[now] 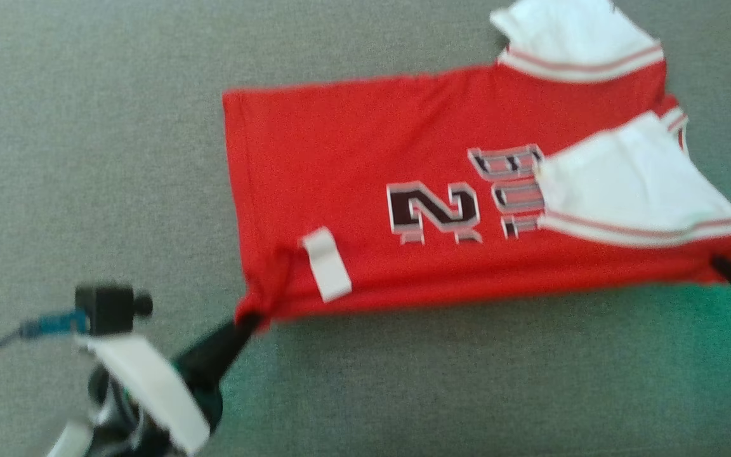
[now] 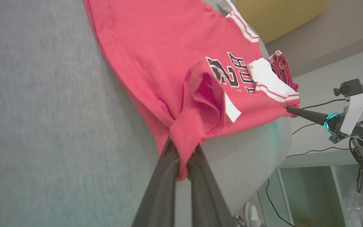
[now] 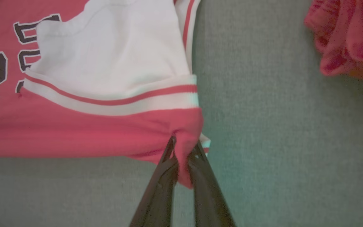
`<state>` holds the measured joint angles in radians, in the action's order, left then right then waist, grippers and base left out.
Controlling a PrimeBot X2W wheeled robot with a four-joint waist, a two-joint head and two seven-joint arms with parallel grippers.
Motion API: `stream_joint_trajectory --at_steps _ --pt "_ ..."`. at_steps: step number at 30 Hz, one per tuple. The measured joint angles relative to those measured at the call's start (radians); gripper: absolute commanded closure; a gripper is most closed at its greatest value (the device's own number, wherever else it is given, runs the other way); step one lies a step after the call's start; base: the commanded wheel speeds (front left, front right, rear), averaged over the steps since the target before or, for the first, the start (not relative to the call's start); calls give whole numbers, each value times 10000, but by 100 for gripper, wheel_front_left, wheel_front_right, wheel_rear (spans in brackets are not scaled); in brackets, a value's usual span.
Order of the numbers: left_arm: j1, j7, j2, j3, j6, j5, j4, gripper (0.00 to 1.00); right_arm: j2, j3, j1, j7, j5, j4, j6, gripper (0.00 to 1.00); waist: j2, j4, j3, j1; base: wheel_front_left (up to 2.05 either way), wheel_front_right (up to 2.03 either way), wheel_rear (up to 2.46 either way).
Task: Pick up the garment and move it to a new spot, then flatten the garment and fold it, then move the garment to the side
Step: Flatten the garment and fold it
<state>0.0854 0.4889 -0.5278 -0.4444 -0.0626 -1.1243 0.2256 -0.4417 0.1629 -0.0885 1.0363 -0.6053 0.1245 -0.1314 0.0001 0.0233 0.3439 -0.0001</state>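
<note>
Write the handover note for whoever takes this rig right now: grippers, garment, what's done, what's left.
Left gripper: shut on the hem corner of the red jersey with white sleeves and dark lettering.
Right gripper: shut on its near sleeve-end corner.
Jersey: partly folded, near side over the front, on the grey fabric surface; a crumpled red cloth lies apart, past the sleeve end.
Done: laid out and flattened, it seems.
Left: finish the fold, then move aside.
</note>
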Motion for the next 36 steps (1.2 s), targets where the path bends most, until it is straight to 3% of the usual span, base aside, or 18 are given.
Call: stream_joint_trajectory --at_steps 5,7,8,9,10,11,12,13,14,21,26,31,36 --pt "-1537 -186 -182 -31 -86 -297 414 100 -420 211 1244 485 -732 316 0 100 0 5 -303 -1 0 0 0" --pt "-1944 -268 -167 -155 -88 -272 424 100 -431 199 1795 497 -769 383 0 62 0 36 -393 -1 0 0 0" --pt "-2091 -351 -157 -207 -81 -228 408 100 -441 157 2029 493 -767 430 0 21 0 57 -424 -1 0 0 0" --pt "-2189 -441 -134 -232 -67 -138 376 100 -479 111 2254 470 -757 474 0 0 0 85 -452 -1 0 0 0" --pt "-2222 -518 -127 -274 -40 -29 314 100 -514 104 2407 441 -713 512 0 0 0 109 -479 0 0 0 0" --pt "-2222 -571 -127 -314 23 155 259 84 -523 107 2492 311 -667 550 0 0 0 129 -503 -1 0 0 0" --pt "-2217 -731 -102 -318 81 353 184 36 -523 130 2501 176 -585 573 0 0 0 147 -521 -1 0 0 0" --pt "-2206 -861 -42 -307 163 441 105 13 -523 138 2495 65 -527 625 0 0 0 166 -543 0 0 0 0" --pt "-2205 -865 12 -314 190 445 31 0 -531 125 2480 -2 -520 686 0 0 0 180 -579 1 0 0 0" --pt "-2302 -1453 31 353 558 449 102 0 -846 700 2320 -359 -506 1595 0 0 0 189 -674 0 0 0 0" --pt "-1890 -1613 -261 702 805 1045 416 0 -995 744 461 -794 82 1852 0 0 0 222 -289 0 0 0 0" --pt "777 -1618 -50 314 1198 2698 -8 0 -1080 -226 -2159 -953 1129 1313 0 0 0 445 440 3 0 0 0" --pt "3469 -1337 1011 -765 1143 3910 -1469 0 -1101 -1275 -4439 -1333 2368 -368 0 0 -1 869 1281 5 0 0 0"
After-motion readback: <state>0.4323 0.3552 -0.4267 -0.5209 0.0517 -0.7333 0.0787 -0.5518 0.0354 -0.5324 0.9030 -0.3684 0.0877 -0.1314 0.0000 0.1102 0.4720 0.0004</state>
